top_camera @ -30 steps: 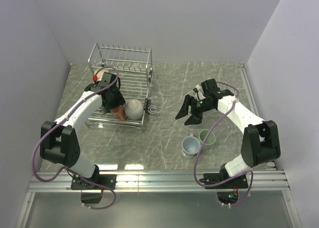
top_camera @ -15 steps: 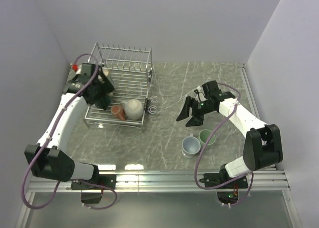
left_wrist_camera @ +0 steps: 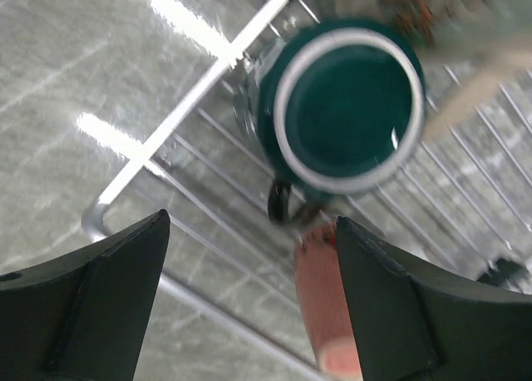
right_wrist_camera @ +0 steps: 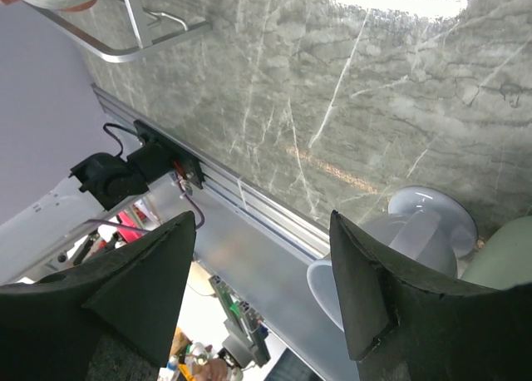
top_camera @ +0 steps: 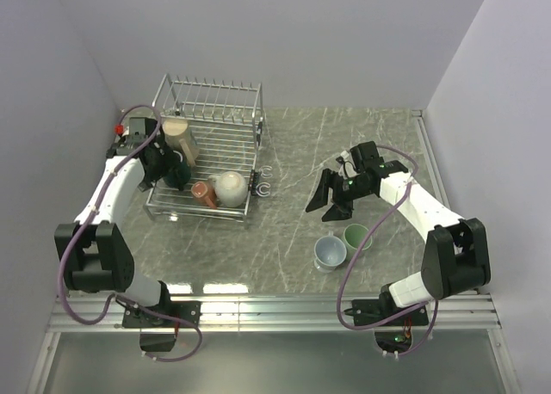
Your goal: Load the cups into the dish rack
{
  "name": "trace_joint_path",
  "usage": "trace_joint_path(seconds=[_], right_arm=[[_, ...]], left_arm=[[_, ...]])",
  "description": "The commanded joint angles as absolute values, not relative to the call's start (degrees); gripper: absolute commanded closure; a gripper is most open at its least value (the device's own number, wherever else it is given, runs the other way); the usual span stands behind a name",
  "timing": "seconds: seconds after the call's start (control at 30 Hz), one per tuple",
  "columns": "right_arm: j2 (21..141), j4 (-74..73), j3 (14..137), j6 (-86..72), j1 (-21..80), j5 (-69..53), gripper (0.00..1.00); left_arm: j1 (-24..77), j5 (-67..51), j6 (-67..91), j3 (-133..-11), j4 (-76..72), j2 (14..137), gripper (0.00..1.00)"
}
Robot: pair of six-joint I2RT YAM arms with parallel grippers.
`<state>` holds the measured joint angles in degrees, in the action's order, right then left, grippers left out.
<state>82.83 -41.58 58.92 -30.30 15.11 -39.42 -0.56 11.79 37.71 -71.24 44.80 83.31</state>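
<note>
The dish rack (top_camera: pixel 225 136) stands at the back left. It holds the tall tan mug (top_camera: pixel 181 139), the dark green mug (top_camera: pixel 179 176), the red-brown mug (top_camera: pixel 204 193) and the wide cream mug (top_camera: pixel 231 187). My left gripper (top_camera: pixel 162 166) is open and empty at the rack's left edge, above the dark green mug (left_wrist_camera: pixel 345 106) and beside the red-brown mug (left_wrist_camera: pixel 322 314). The light blue-grey cup (top_camera: pixel 330 252) and the pale green cup (top_camera: pixel 357 237) stand on the table. My right gripper (top_camera: pixel 327 201) is open and empty, above and behind them. The blue-grey cup (right_wrist_camera: pixel 416 239) shows just past my right finger.
The rack's front corner (right_wrist_camera: pixel 141 32) shows at the top left of the right wrist view. Two small metal hooks (top_camera: pixel 263 183) lie beside the rack's right side. Grey walls close in on the left, back and right. The metal rail (top_camera: pixel 275 312) runs along the near edge.
My left gripper has drawn back from the red-brown mug in the rack to the rack's left edge. My right gripper has shifted slightly nearer the two cups.
</note>
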Motion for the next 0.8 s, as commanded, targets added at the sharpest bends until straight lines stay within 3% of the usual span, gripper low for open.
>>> trace_joint_path(seconds=[0.0,0.77], right_arm=[[82.18,-42.89,60.38,-28.74,14.77,-38.50,0.28],[85.08,-44.38,63.37,-28.65,14.77,-37.18,0.28]], left_arm=[[-2.46,10.72,36.04,-70.93,38.94,85.42,0.14],[-2.46,4.92,36.56,-71.45,31.46,93.69,0.23]])
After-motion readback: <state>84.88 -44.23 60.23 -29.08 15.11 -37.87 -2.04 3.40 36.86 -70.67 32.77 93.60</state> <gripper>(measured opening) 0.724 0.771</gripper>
